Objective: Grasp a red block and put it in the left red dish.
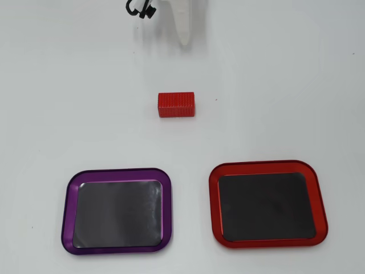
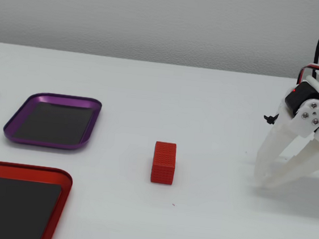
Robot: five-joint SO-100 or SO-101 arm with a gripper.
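One red block (image 2: 164,163) sits free on the counter (image 2: 207,101); it looks light, rigid, its studded long sides offering grip. The pincer (image 2: 265,180) stands shut, empty.

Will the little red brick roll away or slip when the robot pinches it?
Probably not. The red block has flat sides and lies flat on the table, so it should slide rather than roll. Its bumpy surface likely helps the gripper hold on. It looks stiff and probably light.
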